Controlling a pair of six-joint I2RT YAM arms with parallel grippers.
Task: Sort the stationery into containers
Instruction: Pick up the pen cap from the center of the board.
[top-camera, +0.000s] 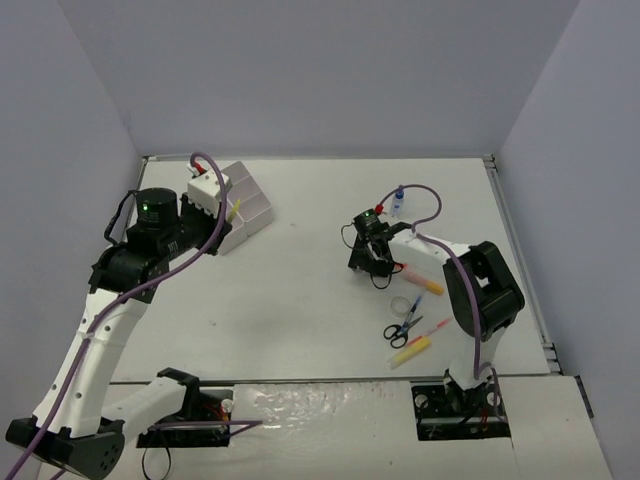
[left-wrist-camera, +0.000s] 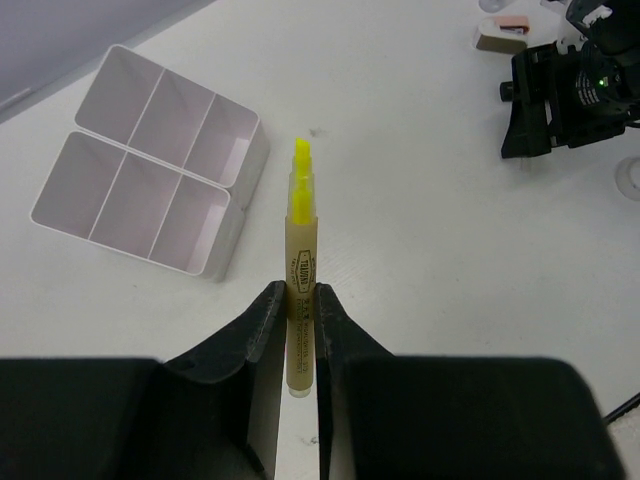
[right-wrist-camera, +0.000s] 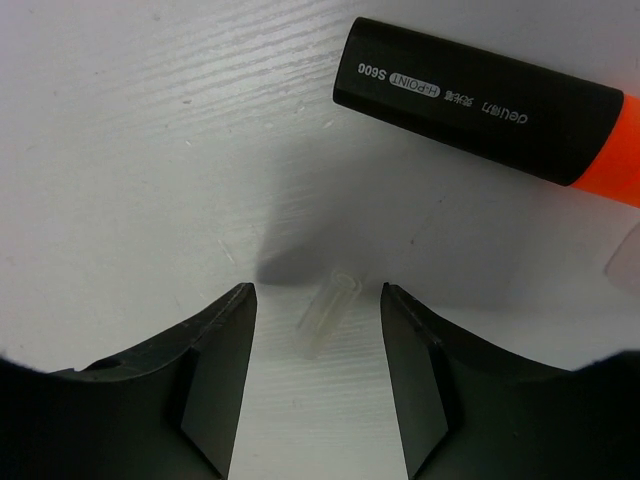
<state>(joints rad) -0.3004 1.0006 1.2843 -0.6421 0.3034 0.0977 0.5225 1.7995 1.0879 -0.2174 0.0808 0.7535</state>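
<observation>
While every compartment that shows in the white tray (left-wrist-camera: 228, 240) looks bare, the sorting seems barely begun. The left end effector (left-wrist-camera: 300, 300) is clamped on a yellow highlighter (left-wrist-camera: 300, 240), raised near the tray's edge (whether it is over a compartment I cannot tell). The right end effector (right-wrist-camera: 315, 292) sits low over the bench (top-camera: 300, 300) with its jaws apart. It straddles a small clear piece (right-wrist-camera: 325, 310) and grips nothing. An orange-black highlighter (right-wrist-camera: 480, 100) lies just beyond. Scissors (top-camera: 398, 331), tape roll (top-camera: 403, 305), blue-capped bottle (top-camera: 399, 201), a second yellow highlighter (top-camera: 412, 349) and a thin pen (top-camera: 432, 326) lie loose on the bench. By my reckoning, nearly everything is left to place.
</observation>
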